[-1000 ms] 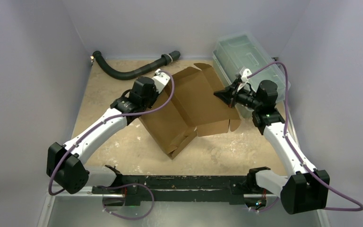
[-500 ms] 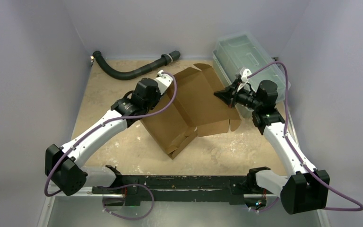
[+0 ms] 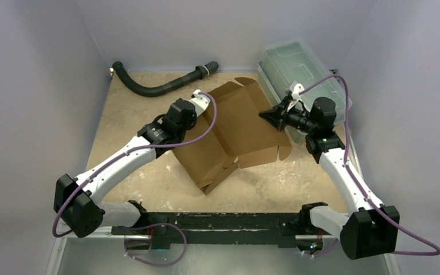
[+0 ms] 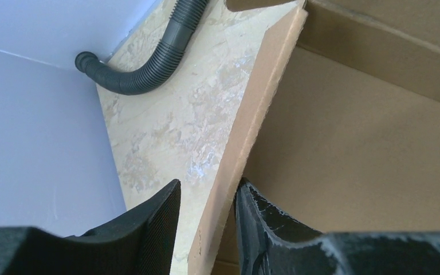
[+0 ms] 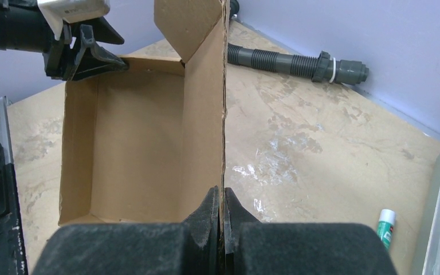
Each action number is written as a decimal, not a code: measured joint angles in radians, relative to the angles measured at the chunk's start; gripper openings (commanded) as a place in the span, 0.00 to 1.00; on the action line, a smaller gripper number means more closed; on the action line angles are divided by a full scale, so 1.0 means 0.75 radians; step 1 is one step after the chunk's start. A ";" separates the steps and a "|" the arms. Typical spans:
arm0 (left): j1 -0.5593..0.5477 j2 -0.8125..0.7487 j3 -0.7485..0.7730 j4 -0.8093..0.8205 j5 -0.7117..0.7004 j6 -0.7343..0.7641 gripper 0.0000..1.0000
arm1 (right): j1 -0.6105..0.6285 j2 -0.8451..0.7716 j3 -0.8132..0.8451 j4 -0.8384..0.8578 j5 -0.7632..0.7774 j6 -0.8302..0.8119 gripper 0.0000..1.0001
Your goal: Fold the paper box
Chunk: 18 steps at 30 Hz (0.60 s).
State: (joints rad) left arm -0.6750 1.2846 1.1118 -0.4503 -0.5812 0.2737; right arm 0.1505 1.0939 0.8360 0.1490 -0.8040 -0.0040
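Your left arm has carried the left gripper farther along the paper box, which sits half-formed at the centre of the table. Its jaws stand partly apart, straddling the box's 9 o'clock wall without clamping it. Your right gripper is pinched tight on the 3 o'clock wall's edge. A corrugated hose lies at 11 o'clock and a clear lidded bin at 1 o'clock. The green-and-white tube beside the bin bears print too small to read.
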 measured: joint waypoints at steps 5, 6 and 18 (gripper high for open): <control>-0.001 0.012 -0.038 0.024 -0.033 0.012 0.37 | 0.000 0.000 0.000 -0.001 0.000 0.000 0.00; -0.001 0.014 -0.046 0.026 -0.035 0.014 0.36 | 0.000 0.000 0.000 -0.001 0.000 0.000 0.00; -0.001 0.023 -0.086 0.061 -0.048 0.050 0.21 | 0.000 0.000 0.000 -0.001 0.000 -0.001 0.00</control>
State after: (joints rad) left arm -0.6754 1.3022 1.0470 -0.4046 -0.6174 0.3111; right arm 0.1505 1.0939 0.8360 0.1482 -0.8040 -0.0044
